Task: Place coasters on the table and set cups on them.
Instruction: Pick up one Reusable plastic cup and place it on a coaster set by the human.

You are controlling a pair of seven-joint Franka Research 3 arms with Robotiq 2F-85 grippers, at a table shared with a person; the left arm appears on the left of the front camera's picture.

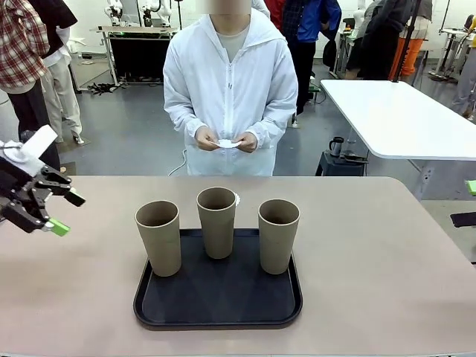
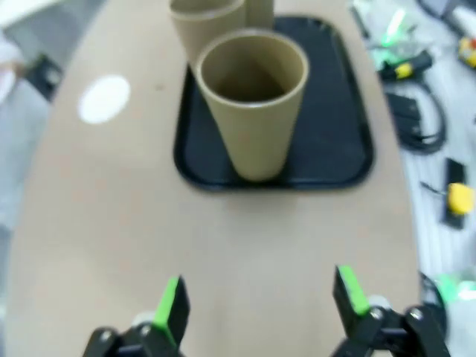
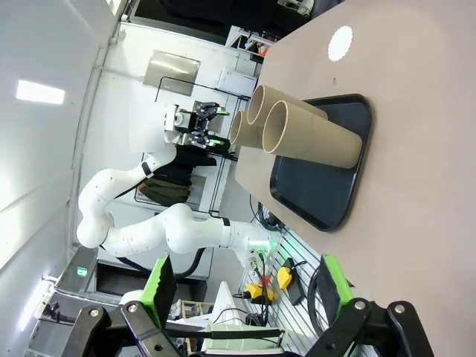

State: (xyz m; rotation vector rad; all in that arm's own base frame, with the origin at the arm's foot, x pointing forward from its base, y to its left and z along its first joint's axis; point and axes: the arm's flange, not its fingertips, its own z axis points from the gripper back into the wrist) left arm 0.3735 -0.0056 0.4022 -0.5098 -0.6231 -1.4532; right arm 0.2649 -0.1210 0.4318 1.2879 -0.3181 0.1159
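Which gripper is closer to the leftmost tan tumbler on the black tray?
Left. The left gripper hovers left of that tall tan tumbler; the right gripper sits far off to its right.

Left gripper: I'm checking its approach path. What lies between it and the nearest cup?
In the left wrist view, bare table and the black tray's rim lie between the open left gripper and the nearest cup.

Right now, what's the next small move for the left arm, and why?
Probably ease the left gripper forward toward the nearest cup. Its jaws stand open and that cup is straight ahead, upright on the tray. One coaster already lies on the table past the tray, on the side of the person, so the cup has somewhere to go.
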